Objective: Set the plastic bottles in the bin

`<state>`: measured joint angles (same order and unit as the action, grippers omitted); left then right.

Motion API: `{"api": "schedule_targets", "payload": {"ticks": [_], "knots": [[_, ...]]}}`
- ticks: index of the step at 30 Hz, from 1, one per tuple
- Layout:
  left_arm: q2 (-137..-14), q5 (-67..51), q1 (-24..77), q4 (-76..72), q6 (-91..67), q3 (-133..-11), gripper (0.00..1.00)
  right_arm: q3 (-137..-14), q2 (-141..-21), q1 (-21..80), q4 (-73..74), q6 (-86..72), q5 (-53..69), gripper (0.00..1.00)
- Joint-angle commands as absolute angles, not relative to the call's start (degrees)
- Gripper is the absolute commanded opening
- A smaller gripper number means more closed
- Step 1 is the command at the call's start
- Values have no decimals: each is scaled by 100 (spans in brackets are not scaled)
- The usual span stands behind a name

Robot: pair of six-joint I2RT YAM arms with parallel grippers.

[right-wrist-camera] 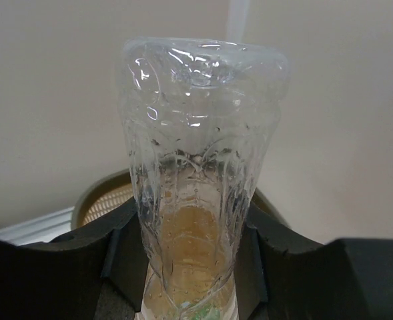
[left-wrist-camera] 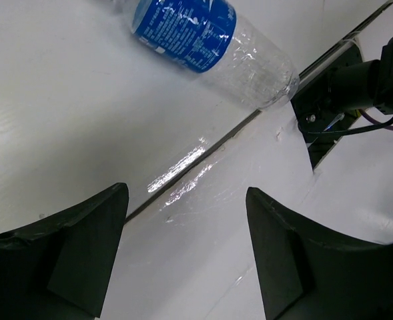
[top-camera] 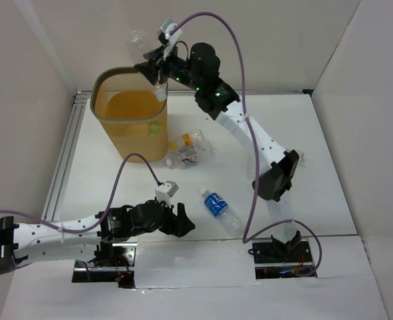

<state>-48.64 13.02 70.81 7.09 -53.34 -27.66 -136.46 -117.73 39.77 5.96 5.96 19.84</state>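
My right gripper [top-camera: 153,69] is shut on a clear crushed bottle [right-wrist-camera: 197,153] and holds it above the far rim of the bin [top-camera: 131,115]. The bottle's base [top-camera: 137,39] points up and back, and its white cap [top-camera: 161,95] hangs over the bin's opening. The bin is a tall orange mesh basket. A clear bottle with a blue label [top-camera: 217,205] lies on the table to the right of my left gripper [top-camera: 181,223]. In the left wrist view that bottle [left-wrist-camera: 189,27] lies ahead of the left gripper [left-wrist-camera: 186,200], which is open with only table between its fingers.
Two or three crushed clear bottles with red and yellow caps [top-camera: 189,150] lie together against the bin's right side. Walls close off the table at the back and on both sides. A metal rail [top-camera: 61,160] runs along the left edge.
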Motion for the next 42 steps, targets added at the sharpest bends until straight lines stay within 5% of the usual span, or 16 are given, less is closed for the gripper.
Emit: {"api": "schedule_targets", "payload": {"ticks": [1,5,11,13,17,22,23,24,26,29,37,42], "knots": [[-4816,1477,7215,176,-5862,-2672,83,-14019,-12111,4183,-351,-35,1951,35],[-4764,1529,7216,123,-5941,-2672,85,-14079,-12550,4236,-483,-158,1828,47],[-4878,1836,7269,-122,-6423,-2725,93,-14203,-12788,3964,-483,-421,1828,95],[-5044,1994,7269,-254,-6775,-2725,96,-14465,-12675,3754,-335,-370,1906,100],[-5475,2267,7269,-396,-7608,-2864,99,-14388,-12060,3009,271,-369,1959,100],[-6335,2461,7269,43,-8621,-3532,100,-12608,-10637,1655,1316,-256,2547,100],[-6711,2522,7269,209,-8770,-3707,100,-12177,-10400,1417,1458,-142,2758,95],[-6915,2636,7329,376,-9067,-4118,100,-11442,-10180,1067,1668,294,2890,74],[-7328,2750,7330,877,-9271,-4585,100,-10857,-9617,836,2525,841,2892,50],[-8180,2821,7383,1483,-9553,-5578,100,-9663,-8959,546,3328,1511,2742,23],[-9755,2365,7383,4120,-10230,-7574,100,-6690,-6892,-438,3041,1749,3269,31],[-10448,2162,7383,4542,-10230,-8137,100,-6109,-6601,-904,3172,1811,3595,49]]}}
